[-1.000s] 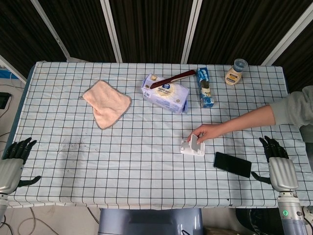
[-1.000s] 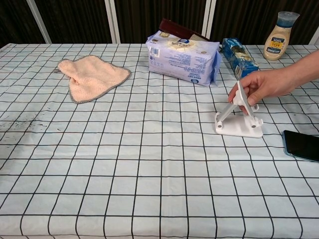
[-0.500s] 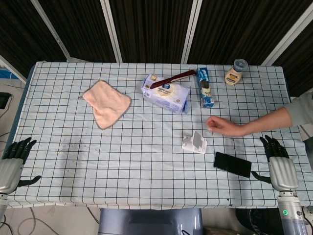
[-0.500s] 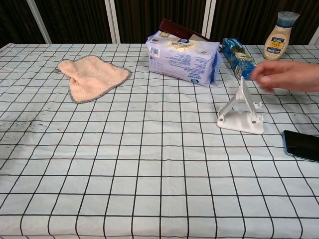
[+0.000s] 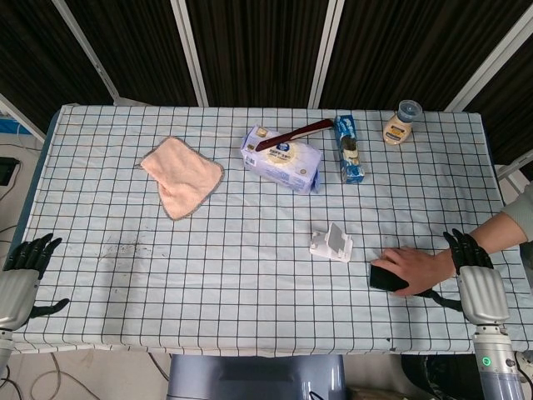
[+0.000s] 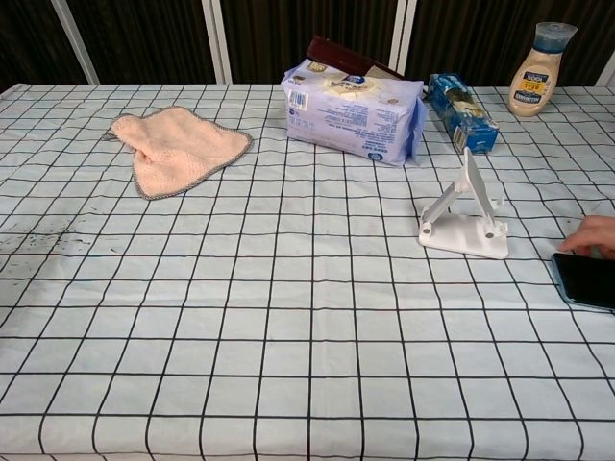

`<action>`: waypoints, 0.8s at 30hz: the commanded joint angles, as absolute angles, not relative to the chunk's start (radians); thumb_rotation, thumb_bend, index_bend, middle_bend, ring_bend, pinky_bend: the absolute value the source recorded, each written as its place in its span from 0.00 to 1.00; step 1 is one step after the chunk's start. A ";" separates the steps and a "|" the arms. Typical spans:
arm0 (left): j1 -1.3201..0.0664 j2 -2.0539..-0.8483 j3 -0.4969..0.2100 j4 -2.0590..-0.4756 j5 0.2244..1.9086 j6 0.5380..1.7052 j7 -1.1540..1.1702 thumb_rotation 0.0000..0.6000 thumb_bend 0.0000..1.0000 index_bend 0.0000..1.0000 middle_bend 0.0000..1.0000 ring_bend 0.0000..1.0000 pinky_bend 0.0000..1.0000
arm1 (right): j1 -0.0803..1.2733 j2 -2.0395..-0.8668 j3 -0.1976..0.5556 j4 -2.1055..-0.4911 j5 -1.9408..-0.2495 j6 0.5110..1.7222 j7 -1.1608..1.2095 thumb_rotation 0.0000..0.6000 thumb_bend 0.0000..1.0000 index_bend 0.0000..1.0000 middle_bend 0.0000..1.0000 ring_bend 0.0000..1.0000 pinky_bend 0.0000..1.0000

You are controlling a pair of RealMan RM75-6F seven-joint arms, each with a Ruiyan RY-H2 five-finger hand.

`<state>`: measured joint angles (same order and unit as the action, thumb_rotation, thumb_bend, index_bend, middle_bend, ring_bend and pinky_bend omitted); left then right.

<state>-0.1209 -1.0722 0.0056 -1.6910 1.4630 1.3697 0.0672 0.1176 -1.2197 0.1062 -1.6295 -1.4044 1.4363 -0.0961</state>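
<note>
In the head view, the left hand (image 5: pixel 21 279) and the right hand (image 5: pixel 476 279) rest at the counter's (image 5: pixel 250 283) near corners, fingers spread, holding nothing. A person's hand (image 5: pixel 416 268) covers the black phone (image 5: pixel 381 277) just beside the right hand, near the white stand (image 5: pixel 331 243).

In the chest view, the phone (image 6: pixel 586 280) lies right of the stand (image 6: pixel 464 219); the sauce bottle (image 6: pixel 534 69) stands capped, contents unclear.
</note>
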 commanded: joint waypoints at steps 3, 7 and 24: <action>-0.121 -1.073 0.005 -1.691 1.463 1.369 0.070 1.00 0.00 0.00 0.00 0.00 0.00 | 0.119 -1.220 0.106 -1.629 -1.403 1.433 -0.095 1.00 0.13 0.04 0.06 0.01 0.15; -0.121 -1.074 0.005 -1.691 1.462 1.370 0.072 1.00 0.00 0.00 0.00 0.00 0.00 | 0.118 -1.219 0.105 -1.630 -1.404 1.434 -0.094 1.00 0.13 0.04 0.06 0.01 0.15; -0.119 -1.077 0.002 -1.690 1.460 1.375 0.071 1.00 0.00 0.00 0.00 0.00 0.00 | 0.117 -1.218 0.105 -1.636 -1.403 1.434 -0.092 1.00 0.13 0.04 0.06 0.01 0.15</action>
